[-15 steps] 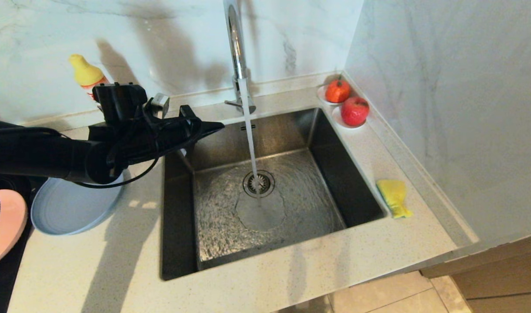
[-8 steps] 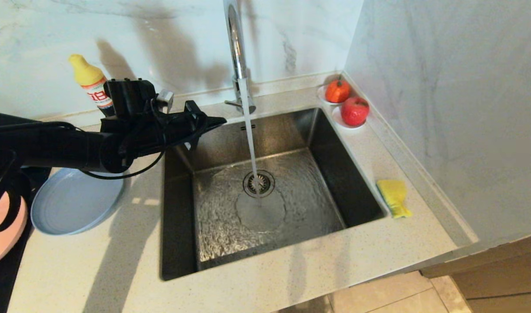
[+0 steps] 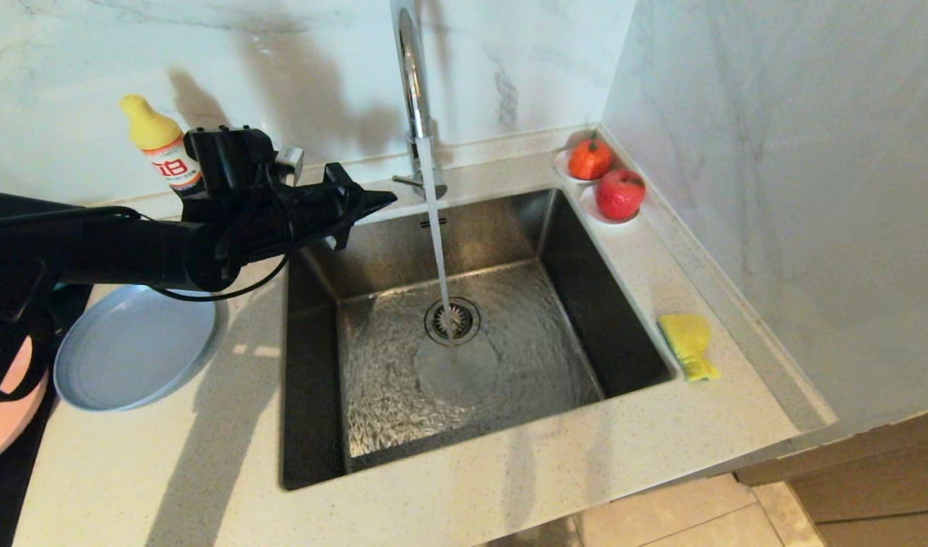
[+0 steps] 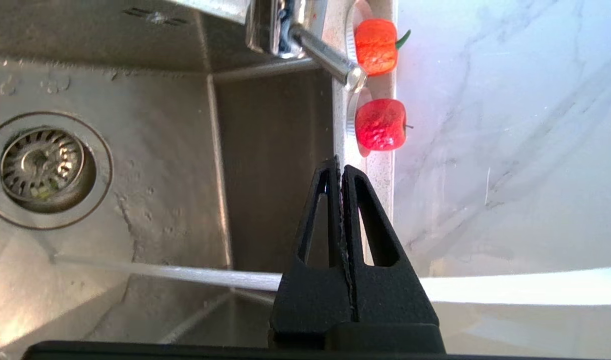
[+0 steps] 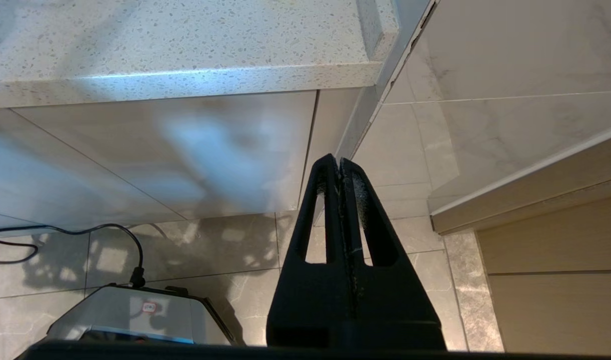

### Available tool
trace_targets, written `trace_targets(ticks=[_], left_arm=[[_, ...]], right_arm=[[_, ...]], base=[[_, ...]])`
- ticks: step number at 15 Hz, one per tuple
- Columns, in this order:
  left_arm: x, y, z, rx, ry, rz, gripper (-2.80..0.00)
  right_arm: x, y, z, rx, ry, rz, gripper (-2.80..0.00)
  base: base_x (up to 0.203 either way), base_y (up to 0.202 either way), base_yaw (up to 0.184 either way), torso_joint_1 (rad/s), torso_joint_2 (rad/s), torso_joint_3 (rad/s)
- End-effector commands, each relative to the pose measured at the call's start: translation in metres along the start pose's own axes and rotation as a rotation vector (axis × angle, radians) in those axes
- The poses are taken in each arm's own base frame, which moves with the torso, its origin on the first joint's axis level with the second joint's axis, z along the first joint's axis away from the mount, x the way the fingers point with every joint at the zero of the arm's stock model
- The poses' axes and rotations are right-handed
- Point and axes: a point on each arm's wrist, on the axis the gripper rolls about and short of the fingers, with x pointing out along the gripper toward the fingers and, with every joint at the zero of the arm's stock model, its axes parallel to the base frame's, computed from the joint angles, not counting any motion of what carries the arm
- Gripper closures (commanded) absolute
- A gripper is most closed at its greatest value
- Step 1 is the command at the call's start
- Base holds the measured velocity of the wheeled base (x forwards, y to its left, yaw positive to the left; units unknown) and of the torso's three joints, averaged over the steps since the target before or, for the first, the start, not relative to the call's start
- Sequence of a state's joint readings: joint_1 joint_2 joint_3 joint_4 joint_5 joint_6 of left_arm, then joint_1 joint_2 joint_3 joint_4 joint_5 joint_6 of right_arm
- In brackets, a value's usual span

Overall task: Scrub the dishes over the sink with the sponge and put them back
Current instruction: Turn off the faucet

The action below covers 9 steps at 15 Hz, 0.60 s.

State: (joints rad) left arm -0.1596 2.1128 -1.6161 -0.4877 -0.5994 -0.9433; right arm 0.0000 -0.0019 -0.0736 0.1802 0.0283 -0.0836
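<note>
Reaching left tool (image 3: 384,200), sink (image 3: 555,228), sponge (image 3: 688,343)

My left arm (image 3: 115,254) covers the upper rim of the pale bluish-white plate (image 3: 130,353) in the head view. The pink plate (image 3: 4,422) is cut off by the left edge of the frame, and my arm hides its upper part. The teal-blue bowl I cannot find in any view. The top of the tap (image 3: 411,68) leaves the frame at the upper edge. The bottle (image 3: 164,156) is mostly in view, only its lower edge behind my wrist, and its label is too small to read. My right end effector (image 5: 339,162) does not show in the head view.
</note>
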Motion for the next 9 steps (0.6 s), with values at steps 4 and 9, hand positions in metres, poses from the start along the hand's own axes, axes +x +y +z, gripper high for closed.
trace_targets(ticks=[4,9], left_arm=[[0.008,0.000,0.006,-0.001,-0.015,0.000,0.00],[0.018,0.002,0.014,0.010,-0.045,0.002,0.00]], right_arm=[[0.000,0.000,0.000,-0.001,0.003,0.001,0.00],[0.000,0.000,0.000,-0.001,0.003,0.001,0.00]], base=[[0.000,0.000,0.000,0.000,0.00,0.000],[0.000,0.000,0.000,0.000,0.00,0.000]])
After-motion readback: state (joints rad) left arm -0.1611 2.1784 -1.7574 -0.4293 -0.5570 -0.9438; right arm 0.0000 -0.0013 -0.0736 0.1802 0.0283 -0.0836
